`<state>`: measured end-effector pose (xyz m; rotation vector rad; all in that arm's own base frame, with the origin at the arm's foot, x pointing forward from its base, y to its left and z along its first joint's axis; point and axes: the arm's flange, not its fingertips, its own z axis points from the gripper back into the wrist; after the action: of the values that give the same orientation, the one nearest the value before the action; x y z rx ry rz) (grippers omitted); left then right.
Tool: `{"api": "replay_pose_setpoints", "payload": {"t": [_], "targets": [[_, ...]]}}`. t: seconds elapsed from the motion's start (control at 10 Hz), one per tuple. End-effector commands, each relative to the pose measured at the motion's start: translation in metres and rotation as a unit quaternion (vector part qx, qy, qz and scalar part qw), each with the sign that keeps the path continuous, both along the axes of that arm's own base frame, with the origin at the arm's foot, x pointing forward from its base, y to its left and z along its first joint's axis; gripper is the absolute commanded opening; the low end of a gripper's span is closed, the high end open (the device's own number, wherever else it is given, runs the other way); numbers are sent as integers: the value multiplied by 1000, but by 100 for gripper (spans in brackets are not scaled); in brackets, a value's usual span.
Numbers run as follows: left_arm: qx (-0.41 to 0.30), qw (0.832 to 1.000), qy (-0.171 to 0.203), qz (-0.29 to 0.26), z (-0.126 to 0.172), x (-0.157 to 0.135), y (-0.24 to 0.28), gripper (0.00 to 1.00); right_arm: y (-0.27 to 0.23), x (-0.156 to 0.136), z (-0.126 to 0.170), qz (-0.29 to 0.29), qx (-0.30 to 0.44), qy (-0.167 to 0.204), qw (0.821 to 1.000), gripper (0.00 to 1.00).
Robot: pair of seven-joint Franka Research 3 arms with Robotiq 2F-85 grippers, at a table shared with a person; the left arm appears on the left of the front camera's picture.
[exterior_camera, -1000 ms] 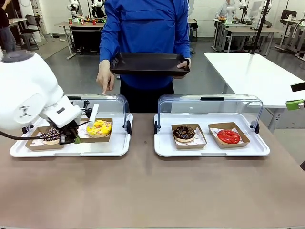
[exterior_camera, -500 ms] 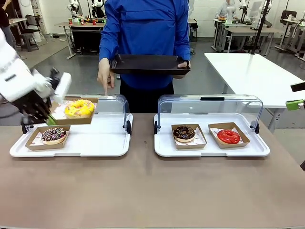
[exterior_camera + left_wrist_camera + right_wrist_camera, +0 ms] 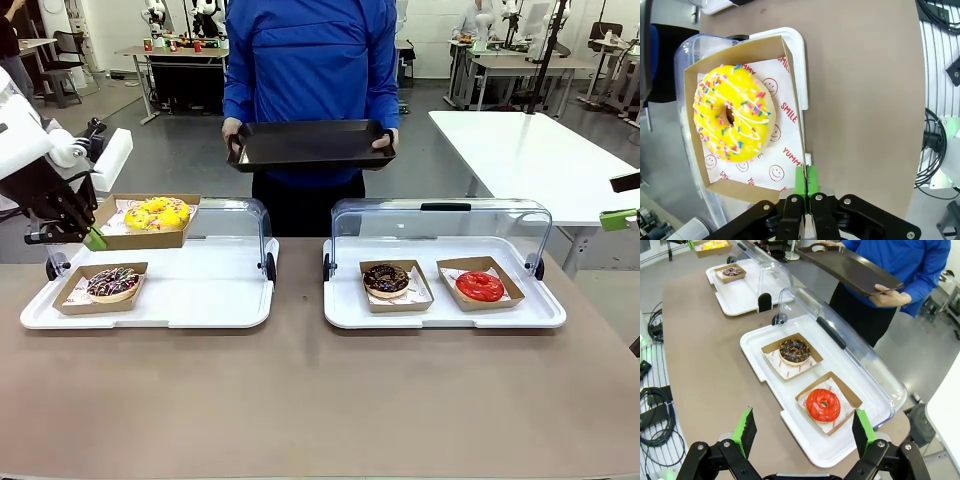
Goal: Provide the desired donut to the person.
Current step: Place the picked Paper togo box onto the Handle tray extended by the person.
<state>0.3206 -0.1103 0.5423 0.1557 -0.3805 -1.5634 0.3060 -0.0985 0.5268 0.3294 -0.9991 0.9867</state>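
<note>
My left gripper (image 3: 92, 237) (image 3: 805, 181) is shut on the edge of a brown cardboard box (image 3: 146, 234) (image 3: 700, 150), held in the air above the left white tray (image 3: 200, 300). A yellow sprinkled donut (image 3: 157, 212) (image 3: 734, 113) lies in that box. Across the table the person (image 3: 310, 60) in a blue jacket holds a black tray (image 3: 310, 142) (image 3: 850, 267) level with both hands. My right gripper (image 3: 802, 432) hangs open above the table's right end, its green pad (image 3: 618, 218) showing at the picture's edge.
A chocolate sprinkled donut (image 3: 113, 282) stays in its box on the left tray. The right tray (image 3: 440, 312) carries a chocolate donut (image 3: 386, 279) (image 3: 794, 350) and a red donut (image 3: 480, 286) (image 3: 823, 404). Clear lids (image 3: 440, 215) stand open behind both trays.
My left gripper lifted the yellow donut's box off the left tray and carried it up and left. The person stopped pointing and now grips the black tray with both hands.
</note>
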Motion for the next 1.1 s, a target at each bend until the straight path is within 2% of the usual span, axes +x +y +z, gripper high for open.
{"api": "replay_pose_setpoints", "payload": {"t": [0.0,1.0], "targets": [[1,1000,-17,14,-2,-7,0,0,0,2,-1,4,10,-3,1000,100],[1,1000,-17,14,-2,-7,0,0,0,2,-1,4,10,-3,1000,100]]}}
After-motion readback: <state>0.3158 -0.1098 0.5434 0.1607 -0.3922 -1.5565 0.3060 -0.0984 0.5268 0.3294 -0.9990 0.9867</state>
